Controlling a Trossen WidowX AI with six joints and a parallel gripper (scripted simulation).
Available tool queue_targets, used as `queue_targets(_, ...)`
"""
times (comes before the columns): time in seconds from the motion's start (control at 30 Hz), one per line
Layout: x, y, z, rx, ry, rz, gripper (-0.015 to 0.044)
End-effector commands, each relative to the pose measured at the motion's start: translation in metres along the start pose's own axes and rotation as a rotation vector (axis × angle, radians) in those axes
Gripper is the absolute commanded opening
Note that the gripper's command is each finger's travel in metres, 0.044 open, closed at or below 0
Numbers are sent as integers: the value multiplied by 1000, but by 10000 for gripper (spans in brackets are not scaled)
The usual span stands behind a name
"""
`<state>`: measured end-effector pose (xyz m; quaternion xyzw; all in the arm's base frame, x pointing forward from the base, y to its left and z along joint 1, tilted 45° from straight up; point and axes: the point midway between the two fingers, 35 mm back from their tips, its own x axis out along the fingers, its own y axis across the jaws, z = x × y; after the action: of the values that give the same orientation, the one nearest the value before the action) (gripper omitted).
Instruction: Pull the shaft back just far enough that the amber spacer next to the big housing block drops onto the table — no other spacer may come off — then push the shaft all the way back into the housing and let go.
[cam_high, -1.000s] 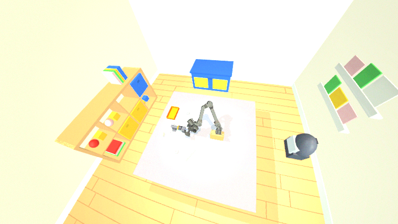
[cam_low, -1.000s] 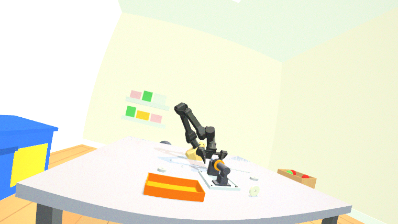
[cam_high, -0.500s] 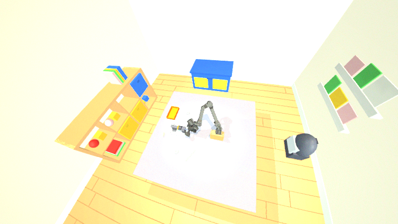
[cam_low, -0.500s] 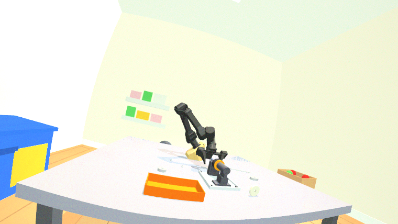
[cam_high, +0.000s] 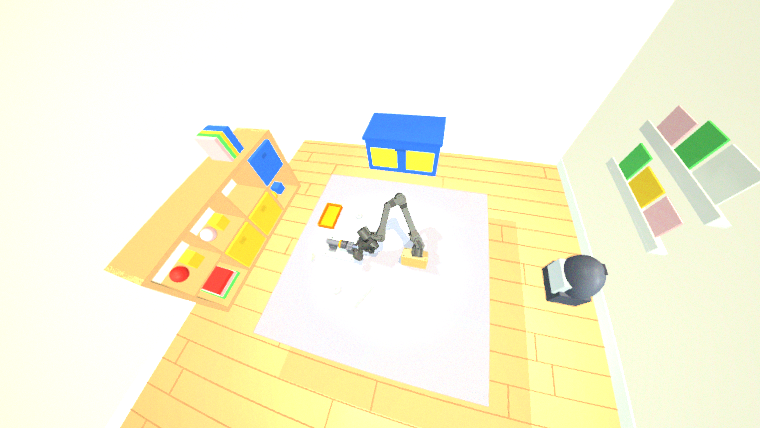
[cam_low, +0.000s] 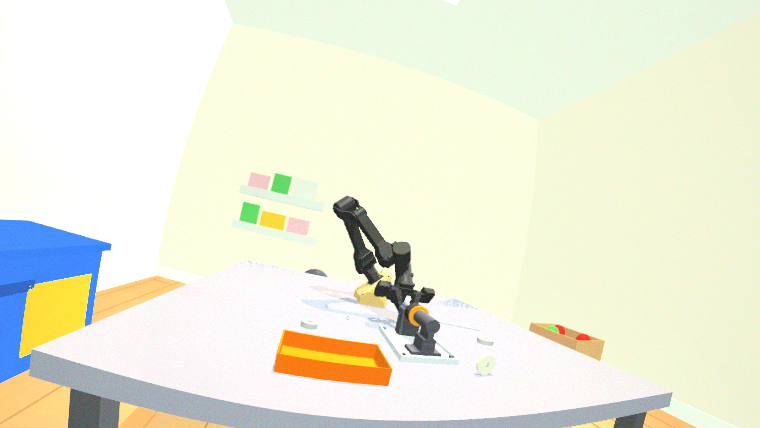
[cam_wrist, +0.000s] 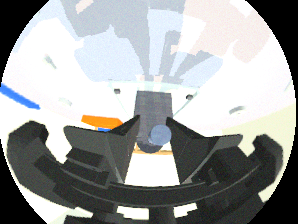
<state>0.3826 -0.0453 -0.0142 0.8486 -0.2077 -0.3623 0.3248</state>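
Observation:
The big dark housing block (cam_low: 405, 322) (cam_wrist: 154, 106) stands on a white base plate (cam_low: 433, 360). The amber spacer (cam_low: 413, 311) (cam_high: 340, 244) is around the grey shaft (cam_low: 428, 322), beside the block. The shaft's far part lies over a small dark post (cam_low: 424, 341). A round bluish end (cam_wrist: 160, 135) shows between the fingers in the wrist view. My gripper (cam_wrist: 153, 119) (cam_low: 407, 303) is at the block's arm side, its fingers part-way together around that round end. A gap shows on the left of it, so the fingers are not clamped. Other spacers on the shaft cannot be made out.
An orange tray (cam_low: 332, 366) (cam_high: 330, 215) (cam_wrist: 101, 121) stands beside the base plate. Pale discs lie on the table: one (cam_low: 309, 323) behind the tray, one (cam_low: 485, 340) right of the plate, and a ring (cam_low: 484, 365) stands on edge near the front.

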Motion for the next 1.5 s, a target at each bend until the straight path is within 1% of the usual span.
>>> queue_targets(0.0,0,0,0,0,-1,0,72)
queue_targets(0.03,0,0,0,0,-1,0,46)
queue_targets(0.27,0,0,0,-1,-1,0,0)
queue_targets(1.47,-11,0,12,-3,0,-4,0)
